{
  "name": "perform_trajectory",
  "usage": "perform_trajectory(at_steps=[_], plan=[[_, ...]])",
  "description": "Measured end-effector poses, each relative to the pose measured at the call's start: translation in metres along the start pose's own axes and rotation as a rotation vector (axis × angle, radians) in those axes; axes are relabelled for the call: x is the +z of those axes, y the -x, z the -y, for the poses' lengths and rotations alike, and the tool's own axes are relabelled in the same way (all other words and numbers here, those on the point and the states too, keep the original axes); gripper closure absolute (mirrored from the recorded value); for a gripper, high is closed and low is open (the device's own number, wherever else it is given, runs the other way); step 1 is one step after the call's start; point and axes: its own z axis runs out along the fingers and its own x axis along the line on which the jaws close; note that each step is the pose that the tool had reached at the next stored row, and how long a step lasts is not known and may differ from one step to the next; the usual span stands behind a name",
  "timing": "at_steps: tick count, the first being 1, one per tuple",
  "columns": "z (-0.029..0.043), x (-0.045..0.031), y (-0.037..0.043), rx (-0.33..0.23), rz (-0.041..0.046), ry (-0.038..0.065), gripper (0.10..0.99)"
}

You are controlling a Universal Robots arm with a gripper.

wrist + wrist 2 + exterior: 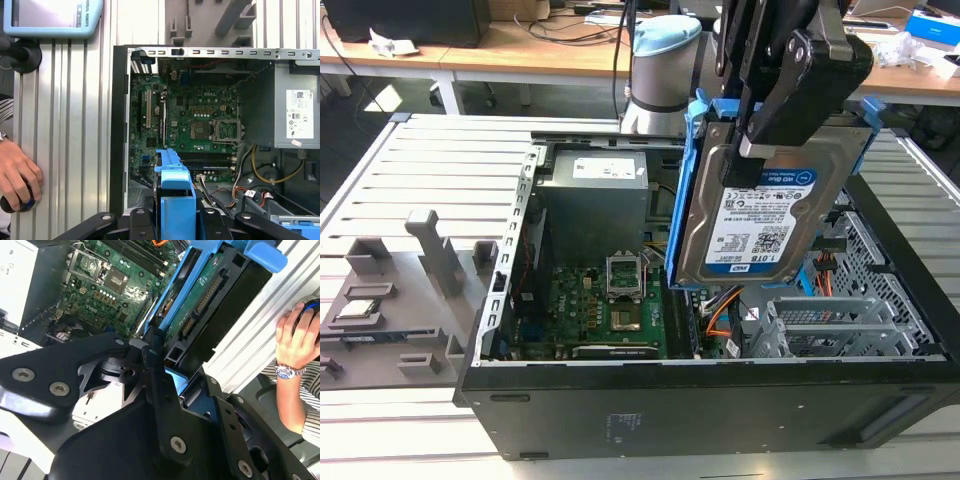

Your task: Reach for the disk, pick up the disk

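— Where's the disk?
— Up in the air above the open computer case, tilted, label facing us, blue bracket round its edges.
— And the gripper?
— Clamped on the disk's top edge.
— Anyone nearby?
— A person's hand rests on the slatted table beside the case.

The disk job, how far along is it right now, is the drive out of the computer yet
The reach looks done: the gripper is clamped on the top edge of the disk. The pick-up is in hand and looks largely done too: in the exterior view the disk hangs upright in its blue bracket, raised above the open computer case, with the motherboard below. Only the last of the lift remains of the pick-up itself.
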Motion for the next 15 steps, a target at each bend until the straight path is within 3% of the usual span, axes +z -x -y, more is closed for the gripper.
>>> perform_trajectory(at_steps=[3, 4, 8, 11, 13, 15], plan=[[-0.0001, 0.0003, -0.0093, 0.0, 0.0028, 0.0, 0.722], [-0.0001, 0.0004, -0.0118, 0.0, 0.0086, 0.0, 0.722], [-0.0001, 0.0005, -0.0143, -0.003, 0.0743, -0.001, 0.722], [0.0009, 0.0005, -0.0147, -0.003, 0.0749, -0.001, 0.722], [0.0098, 0.0003, -0.0148, -0.002, 0.0603, 0.0, 0.722], [0.016, 0.0001, -0.0149, -0.002, 0.0567, 0.001, 0.722]])
